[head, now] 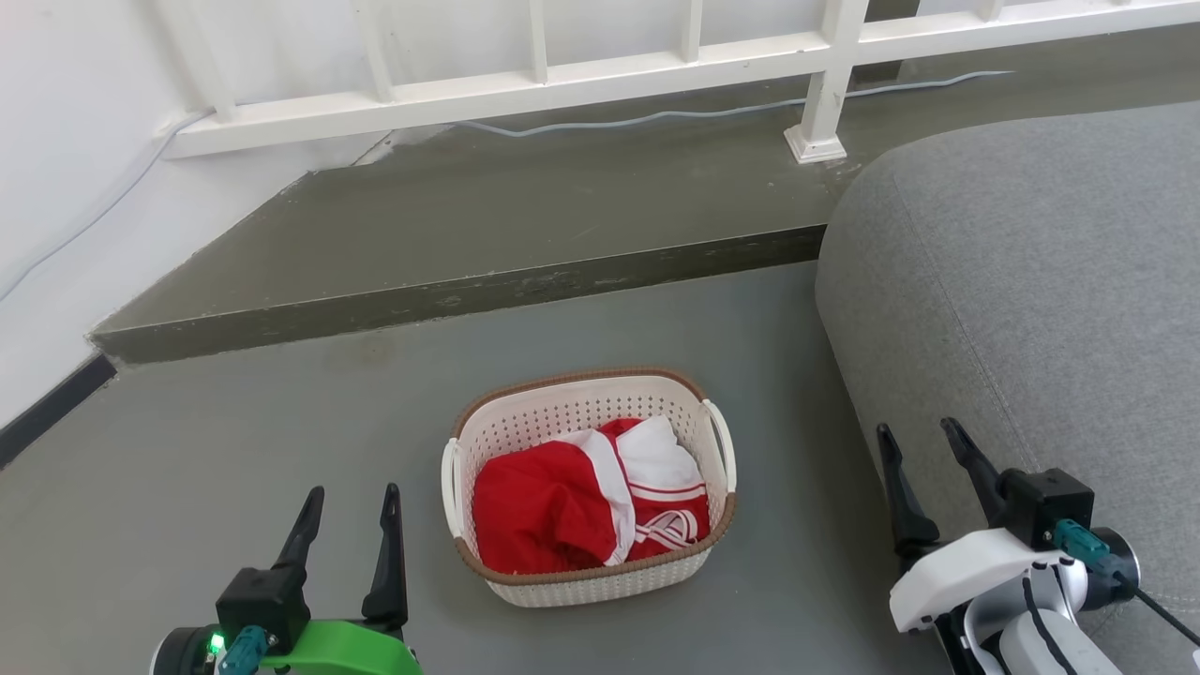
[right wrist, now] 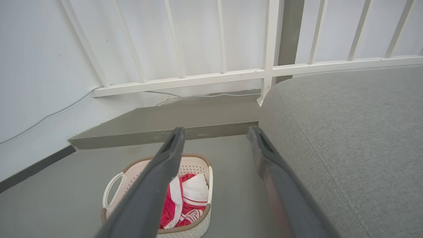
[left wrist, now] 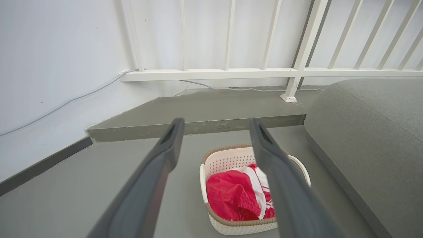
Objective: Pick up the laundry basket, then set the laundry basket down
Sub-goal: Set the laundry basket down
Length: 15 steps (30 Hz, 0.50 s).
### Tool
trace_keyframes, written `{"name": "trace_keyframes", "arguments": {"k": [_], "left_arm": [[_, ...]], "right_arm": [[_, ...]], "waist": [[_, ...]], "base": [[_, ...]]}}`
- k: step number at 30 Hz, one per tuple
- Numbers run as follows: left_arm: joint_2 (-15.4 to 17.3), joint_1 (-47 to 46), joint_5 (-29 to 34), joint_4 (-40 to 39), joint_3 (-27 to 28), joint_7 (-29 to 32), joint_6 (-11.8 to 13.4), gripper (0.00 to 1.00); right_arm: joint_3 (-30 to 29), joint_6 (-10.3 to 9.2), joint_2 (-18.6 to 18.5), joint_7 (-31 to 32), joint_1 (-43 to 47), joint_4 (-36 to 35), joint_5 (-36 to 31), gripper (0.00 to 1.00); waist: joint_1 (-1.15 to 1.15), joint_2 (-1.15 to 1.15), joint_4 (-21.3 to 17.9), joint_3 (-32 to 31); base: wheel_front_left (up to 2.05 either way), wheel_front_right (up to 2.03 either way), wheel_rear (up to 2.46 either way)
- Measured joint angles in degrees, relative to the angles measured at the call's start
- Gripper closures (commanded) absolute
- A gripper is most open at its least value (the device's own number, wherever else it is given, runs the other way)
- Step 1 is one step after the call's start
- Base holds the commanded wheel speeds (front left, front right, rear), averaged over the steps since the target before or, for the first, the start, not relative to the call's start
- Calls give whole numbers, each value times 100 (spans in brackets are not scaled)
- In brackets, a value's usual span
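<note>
The laundry basket (head: 600, 583) sits on the grey floor (head: 234, 441), red-and-white clothes (head: 562, 506) inside, possibly one garment, the left gripper (head: 353, 491) spread wide and empty beside it, the right gripper (head: 916, 427) likewise against the sofa (head: 1031, 281).

1. Head view: high up, looking forward and down on the laundry basket (head: 600, 583) on the grey floor (head: 234, 450).
2. Left wrist view: lower, left of the basket, facing the white railing (left wrist: 211, 74).
3. Right wrist view: lower, right of the basket; all three views share the basket and railing.
</note>
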Motion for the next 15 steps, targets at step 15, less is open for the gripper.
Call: {"name": "trace_keyframes", "arguments": {"k": [15], "left_arm": [[-11,189,118,-145,64,0,52,0]], "right_arm": [[-111,0,91,0,168,-172,-233,0]], "waist": [[0,0,-12,4]], "base": [[0,0,0]]}}
